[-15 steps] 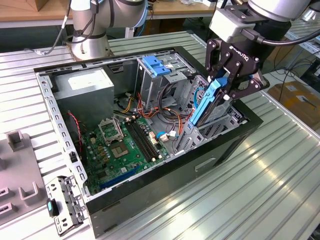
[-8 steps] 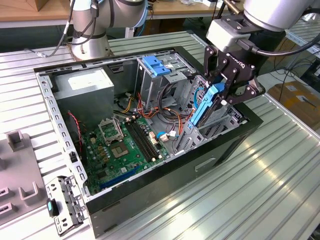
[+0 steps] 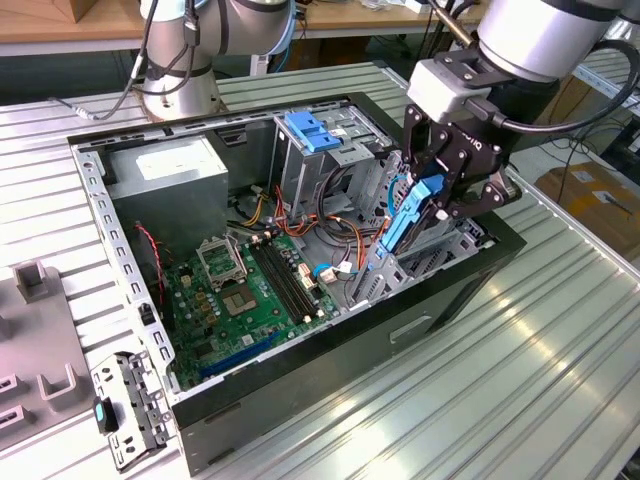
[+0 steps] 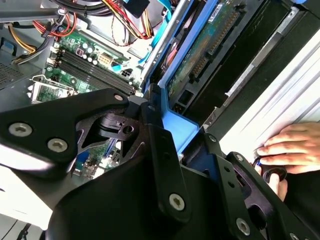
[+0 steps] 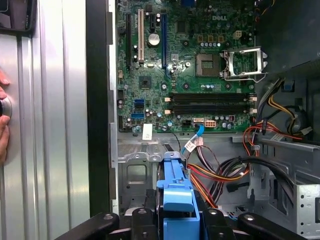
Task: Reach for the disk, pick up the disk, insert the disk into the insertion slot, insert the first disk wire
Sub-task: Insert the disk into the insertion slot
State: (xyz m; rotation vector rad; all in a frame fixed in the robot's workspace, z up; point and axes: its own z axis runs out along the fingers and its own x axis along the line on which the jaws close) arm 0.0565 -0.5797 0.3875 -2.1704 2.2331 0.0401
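Disk (image 3: 405, 220) tilted, clamped in closed gripper (image 3: 432, 187), at insertion slot (image 3: 440, 250) (wire bundle (image 3: 335, 228) just beside).

Blue-framed disk (image 3: 410, 215), steeply tilted, lower end at grey insertion slot (image 3: 430, 258)

Robotics lab or test workshop, not a home: I work over a ribbed aluminium tabletop (image 3: 540, 330) with long grooves, and another robot arm's base (image 3: 180, 85) stands at its far edge, cables trailing down it. On the tabletop lies an open computer case (image 3: 300, 405), its green motherboard (image 3: 250, 290) and bundled wiring (image 5: 220, 175) bare to view, with grey moulded fixtures (image 3: 35, 285) near it. Wooden workbenches (image 3: 60, 25) run along the back, and a cardboard box (image 3: 590, 195) sits beyond the tabletop at the exterior view's right.
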